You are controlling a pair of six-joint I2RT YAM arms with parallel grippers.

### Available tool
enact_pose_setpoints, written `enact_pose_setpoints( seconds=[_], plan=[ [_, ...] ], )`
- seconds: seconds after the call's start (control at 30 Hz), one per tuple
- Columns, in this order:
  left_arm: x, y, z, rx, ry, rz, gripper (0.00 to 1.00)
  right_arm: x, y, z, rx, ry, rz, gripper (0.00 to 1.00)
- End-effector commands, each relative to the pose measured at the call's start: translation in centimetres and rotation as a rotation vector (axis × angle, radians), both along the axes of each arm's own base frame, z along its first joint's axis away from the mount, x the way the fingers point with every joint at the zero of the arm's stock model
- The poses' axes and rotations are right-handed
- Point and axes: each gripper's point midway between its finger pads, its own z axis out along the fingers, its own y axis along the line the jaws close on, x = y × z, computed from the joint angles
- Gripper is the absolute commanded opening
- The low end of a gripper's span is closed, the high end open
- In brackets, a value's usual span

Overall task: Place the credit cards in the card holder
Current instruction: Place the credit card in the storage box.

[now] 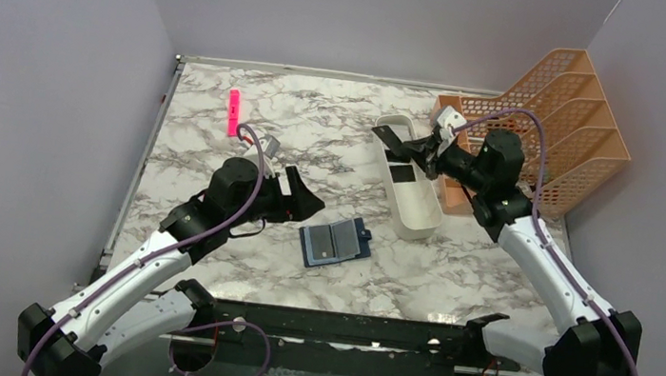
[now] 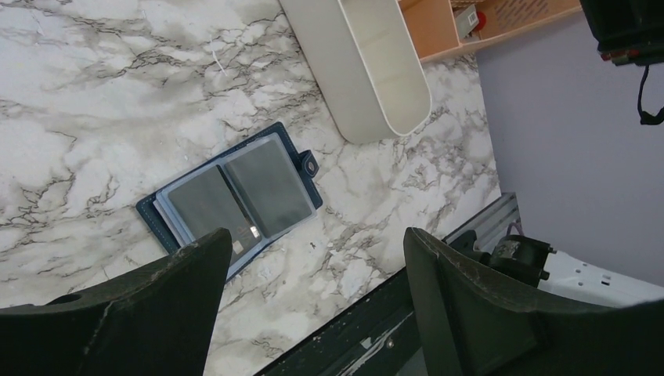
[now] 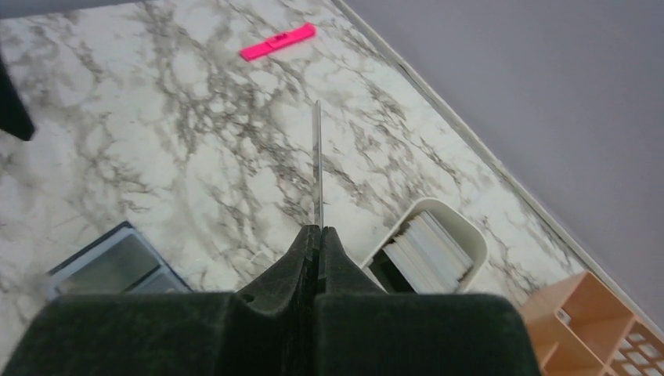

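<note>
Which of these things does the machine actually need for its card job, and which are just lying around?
Needed: open card holder; card pinched in right tool; more cards in white tray.
Lying about: pink marker; orange rack.

Left arm (image 1: 147, 266) extended from lower left, elbow bent, wrist at centre-left of the top view; left gripper (image 1: 305, 201) tilted downward, fingers (image 2: 156, 305) spread wide, nothing between them; right arm (image 1: 549, 272) extended from lower right to upper centre-right; right gripper (image 3: 317, 231) pressed closed, pinching a credit card (image 3: 317, 164) edge-on.
</note>
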Motion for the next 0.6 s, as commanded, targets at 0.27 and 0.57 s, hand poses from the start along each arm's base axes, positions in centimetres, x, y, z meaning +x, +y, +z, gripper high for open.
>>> enact_pose_setpoints(
  seconds=[0.27,0.57],
  plan=[
    [0.2,-0.4,-0.4,0.036,-0.01,-0.039,0.84,7.2,-5.6,-9.1,-0.419,0.128,-0.255,0.01],
    [0.6,-0.1,-0.8,0.092,-0.027,-0.054,0.84,8.3,-5.6,-12.9,-0.626,0.08,0.027,0.01]
  ],
)
